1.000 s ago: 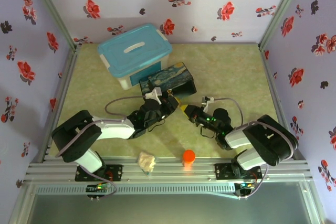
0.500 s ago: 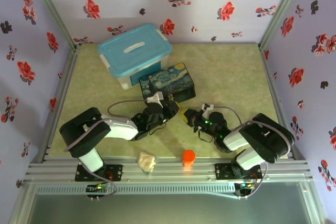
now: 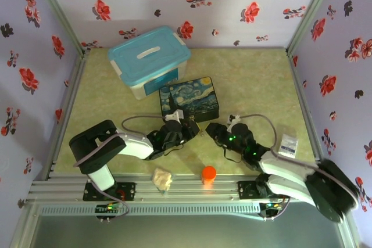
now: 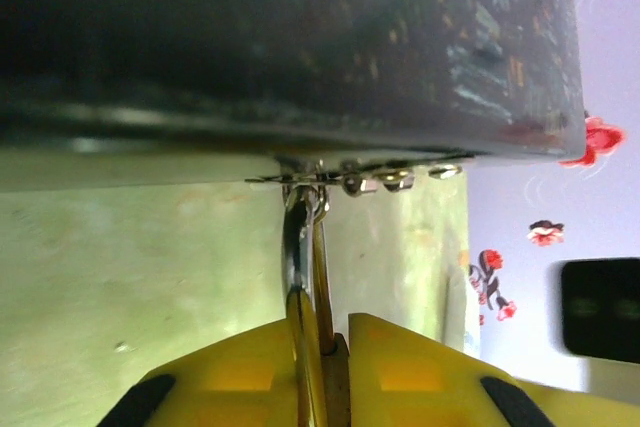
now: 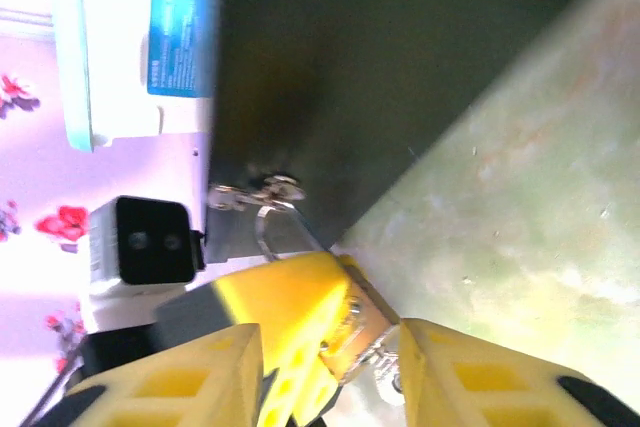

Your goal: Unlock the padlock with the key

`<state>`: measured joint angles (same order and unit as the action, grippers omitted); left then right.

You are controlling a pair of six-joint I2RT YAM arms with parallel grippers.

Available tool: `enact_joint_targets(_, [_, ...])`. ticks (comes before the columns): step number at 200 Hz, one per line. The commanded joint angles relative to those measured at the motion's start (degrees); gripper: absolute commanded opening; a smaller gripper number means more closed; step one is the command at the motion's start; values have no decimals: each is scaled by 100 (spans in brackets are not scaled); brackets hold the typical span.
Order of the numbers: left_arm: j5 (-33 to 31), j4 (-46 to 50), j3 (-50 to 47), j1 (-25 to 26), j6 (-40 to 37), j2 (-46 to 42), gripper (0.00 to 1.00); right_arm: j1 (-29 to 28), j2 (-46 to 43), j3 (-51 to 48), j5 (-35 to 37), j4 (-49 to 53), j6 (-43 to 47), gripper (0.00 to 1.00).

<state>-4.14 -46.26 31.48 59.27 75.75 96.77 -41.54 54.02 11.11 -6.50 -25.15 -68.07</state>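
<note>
Your left gripper (image 4: 322, 337): yellow fingers pinched narrow on small brass padlock (image 4: 308, 302). Its silver shackle hooked through metal hasp (image 4: 350, 177) on front wall of dark painted rectangular tin box (image 3: 189, 97). Your right gripper (image 5: 335, 352): fingers parted, gripping nothing, just beside padlock. Orange cylinder (image 3: 208, 173) and beige lump (image 3: 163, 179) sit near front edge of green table (image 3: 256, 85).

left tool (image 4: 325, 352) clamped (right tool (image 5: 330, 357) parted)

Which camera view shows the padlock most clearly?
Left wrist: the padlock, hooked on the tin box, shows its shackle plainly, its body pinched between the left fingers. The right wrist gives a blurred piece of its body. In the top view it is too small to tell.
</note>
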Motion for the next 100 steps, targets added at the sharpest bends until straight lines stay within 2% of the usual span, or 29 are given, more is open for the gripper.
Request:
enact_joint_targets(1, [19, -318, -23, 15, -68, -182, 0, -29, -808, 370, 533, 2461, 1952, 41])
enact_joint_targets(17, [20, -270, -5, 13, -89, -193, 0, -73, -1083, 527, 598, 3107, 3121, 40])
enact_joint_targets(34, [53, -180, 21, 5, -96, -215, 0, -311, -1016, 835, 864, 3510, 4033, 44])
enact_joint_targets(50, [105, 82, 108, -15, -159, -291, 0, -580, -731, 1117, 1284, 3591, 4520, 47])
enact_joint_targets(68, [76, 335, 164, -23, -243, -438, 0, -658, -195, 1403, 1127, 3551, 5001, 48])
enact_joint_targets(100, [273, 632, 346, -64, -350, -561, 0, -1276, 619, 1737, 1300, 3401, 5821, 52])
